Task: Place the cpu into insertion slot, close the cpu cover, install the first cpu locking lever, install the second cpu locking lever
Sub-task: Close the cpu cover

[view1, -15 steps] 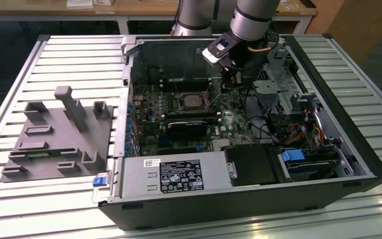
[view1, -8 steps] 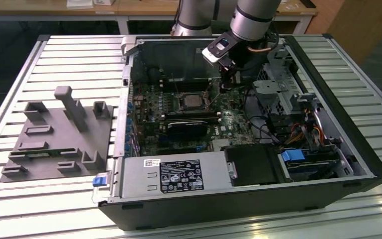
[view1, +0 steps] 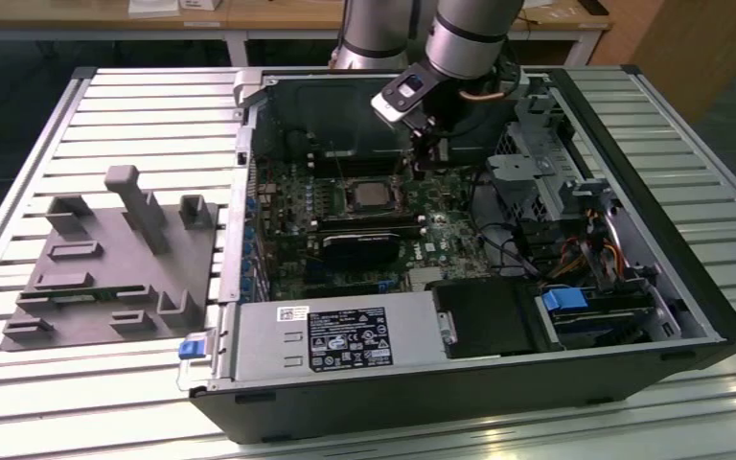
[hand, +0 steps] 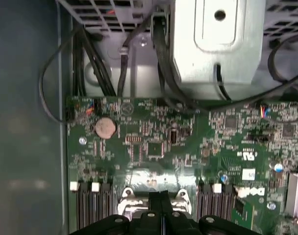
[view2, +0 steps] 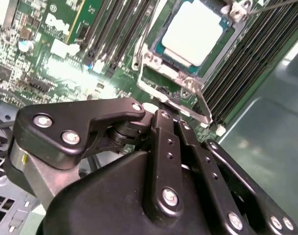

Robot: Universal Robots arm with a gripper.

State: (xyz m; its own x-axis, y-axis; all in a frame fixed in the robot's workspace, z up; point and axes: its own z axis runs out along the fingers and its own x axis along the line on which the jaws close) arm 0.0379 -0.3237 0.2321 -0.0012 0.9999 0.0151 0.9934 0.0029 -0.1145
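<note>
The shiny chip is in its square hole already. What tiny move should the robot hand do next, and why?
Probably slide the shut gripper a little toward the thin lever wire, ready to press it down. The cpu lies with the cpu cover flat around it, but that wire seems to stick out unlatched, and the gripper sits by the cover's edge.

Grey fixture tray [view1: 100, 273] (beside open case [view1: 471, 402])
</note>
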